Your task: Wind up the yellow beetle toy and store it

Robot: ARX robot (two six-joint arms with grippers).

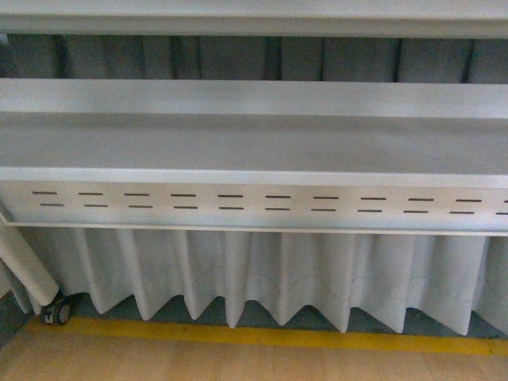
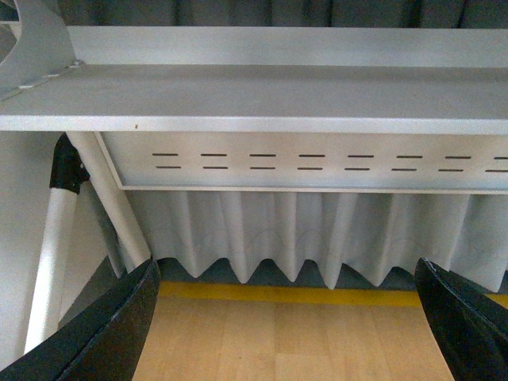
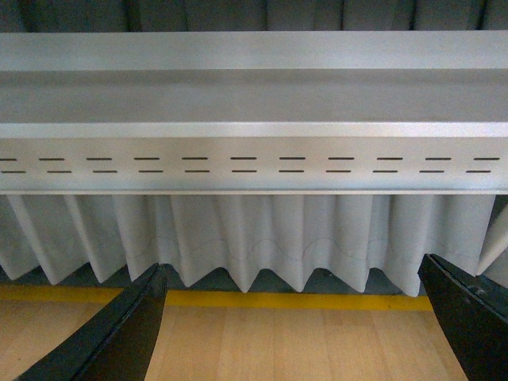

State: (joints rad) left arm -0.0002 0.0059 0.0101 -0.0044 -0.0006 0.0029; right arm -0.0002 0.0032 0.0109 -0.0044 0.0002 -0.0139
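The left gripper [image 2: 286, 317] and right gripper [image 3: 294, 317] both have their jaws spread wide with nothing between them, only wooden floor [image 3: 294, 341] showing in each gap. Beyond the jaws stand a grey shelf unit [image 1: 254, 143], a pleated white curtain [image 1: 262, 278] and a yellow floor stripe [image 1: 262, 337]. The yellow beetle toy appears in no view.

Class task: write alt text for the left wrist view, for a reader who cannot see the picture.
The left gripper, jaws wide open and empty, faces a grey metal shelf with a slotted front panel. Below hang a pleated white curtain, a yellow floor stripe and wooden floor. No toy shows.
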